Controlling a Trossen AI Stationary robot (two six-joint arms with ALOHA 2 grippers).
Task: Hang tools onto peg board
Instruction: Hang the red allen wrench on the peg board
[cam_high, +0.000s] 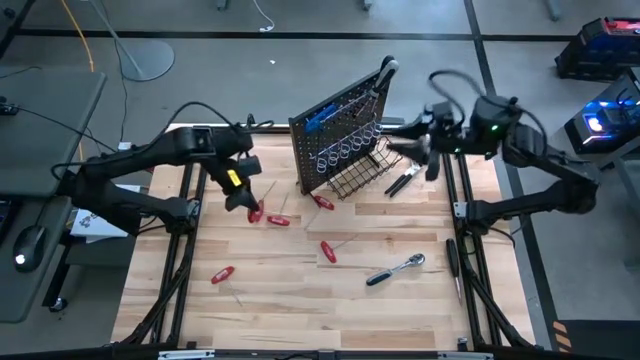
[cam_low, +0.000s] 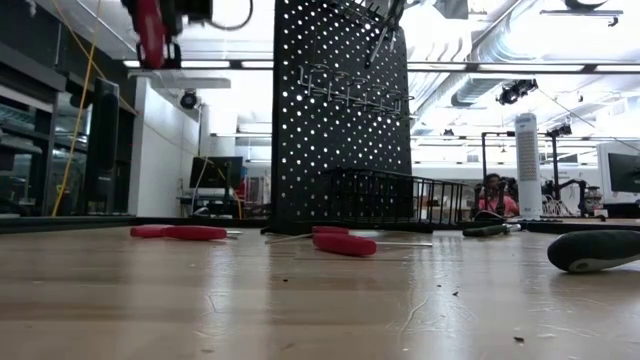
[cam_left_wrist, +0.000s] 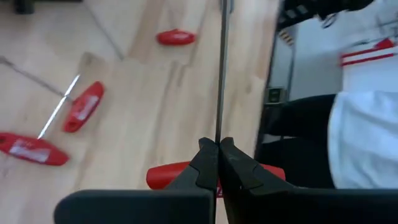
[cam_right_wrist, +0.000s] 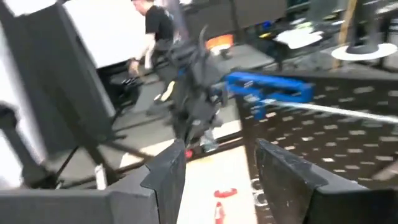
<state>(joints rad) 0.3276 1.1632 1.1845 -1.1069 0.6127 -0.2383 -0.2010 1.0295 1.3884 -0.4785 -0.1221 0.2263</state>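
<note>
One tool in hand: I've got a red-handled screwdriver (cam_left_wrist: 180, 176) clamped in the left gripper (cam_left_wrist: 217, 155), fingers pinched tight on the thin steel shaft (cam_left_wrist: 222, 68), red handle sitting just behind the fingertips.
Where it is: lifted off the table (cam_high: 300, 290), left of the peg board (cam_high: 335, 140) and near it, not yet at any hook; in the low view the handle hangs high beside the board's left edge.
Slip risk: I'm gripping a smooth, narrow shaft, so my read is the tool could pivot or slide if I swing too fast, and the handle's weight would do it.
Hook risk: the wire hooks (cam_low: 355, 90) are small, and a tilted shaft could miss them or knock the board.
Board: it stands upright with a blue T-handle key (cam_right_wrist: 267, 87) already on it and a wire basket (cam_high: 362, 172) at its base; a hard nudge might shift it, I judge.
Right gripper (cam_right_wrist: 214, 165): fingers apart, holding nothing, hovering just beyond the board's right side. If both arms close in together, they could clash over the board.
Still on the table: several red screwdrivers (cam_high: 270, 217), a chrome ratchet (cam_high: 397, 268), a black-handled tool (cam_high: 400, 182) by the basket.
</note>
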